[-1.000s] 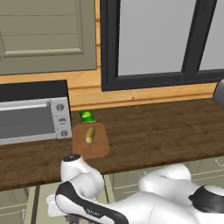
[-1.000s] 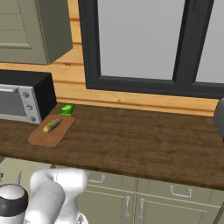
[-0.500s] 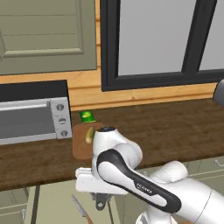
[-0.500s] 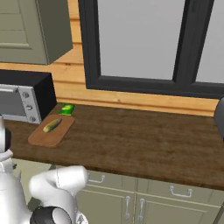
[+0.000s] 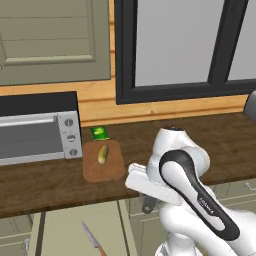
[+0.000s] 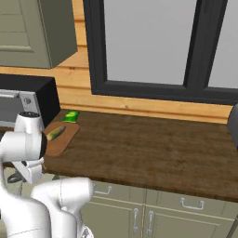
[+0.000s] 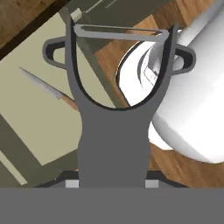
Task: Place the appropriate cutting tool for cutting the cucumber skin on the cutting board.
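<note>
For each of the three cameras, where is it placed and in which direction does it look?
Left base view: behind the arm, on its left, facing the cutting board and cucumber; arm at right.
Right base view: behind, on its right, same board; arm at left.
Hand view: along the claw, shut on the peeler, above the knife.

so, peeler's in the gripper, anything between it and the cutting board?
The peeler is gripped above counter height, so nothing lies between it and the cutting board. On the board, the cucumber takes the middle; the edges are bare.
</note>
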You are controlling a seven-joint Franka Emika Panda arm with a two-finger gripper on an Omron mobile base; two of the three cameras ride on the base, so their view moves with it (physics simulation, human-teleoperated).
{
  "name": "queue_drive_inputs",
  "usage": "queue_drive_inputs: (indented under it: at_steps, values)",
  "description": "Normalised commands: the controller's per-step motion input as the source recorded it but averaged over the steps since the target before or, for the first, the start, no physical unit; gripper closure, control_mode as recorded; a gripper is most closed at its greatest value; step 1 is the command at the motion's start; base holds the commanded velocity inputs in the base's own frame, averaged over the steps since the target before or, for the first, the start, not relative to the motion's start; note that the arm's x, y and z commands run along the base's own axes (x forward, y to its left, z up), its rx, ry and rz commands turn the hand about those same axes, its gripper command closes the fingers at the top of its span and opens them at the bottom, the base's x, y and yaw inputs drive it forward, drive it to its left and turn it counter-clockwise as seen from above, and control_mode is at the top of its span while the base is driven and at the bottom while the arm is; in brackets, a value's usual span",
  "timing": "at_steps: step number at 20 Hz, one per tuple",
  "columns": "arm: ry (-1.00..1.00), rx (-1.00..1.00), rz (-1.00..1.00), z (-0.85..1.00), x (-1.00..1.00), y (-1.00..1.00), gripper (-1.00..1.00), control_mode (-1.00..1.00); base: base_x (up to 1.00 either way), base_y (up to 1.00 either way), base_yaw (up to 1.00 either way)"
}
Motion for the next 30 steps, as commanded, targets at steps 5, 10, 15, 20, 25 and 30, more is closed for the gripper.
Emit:
queue_drive_inputs:
  at_steps: [5,10,15,20,25,30]
  values:
    - [0.00,-0.06,-0.19,0.41,0.69,-0.62,1.00,-1.00,0.00,0.00,0.00]
    - [0.06,-0.07,-0.15,0.26,0.97,-0.32,1.00,-1.00,0.00,0.00,0.00]
    - [0.09,-0.12,-0.02,0.04,0.94,0.11,1.00,-1.00,0.00,0.00,0.00]
    - [0.05,-0.08,0.04,-0.06,0.75,0.47,1.00,-1.00,0.00,0.00,0.00]
    - [0.00,-0.10,0.05,-0.24,0.58,0.69,1.00,-1.00,0.00,0.00,0.00]
    - [0.00,-0.13,0.07,-0.41,0.28,0.51,1.00,-1.00,0.00,0.00,0.00]
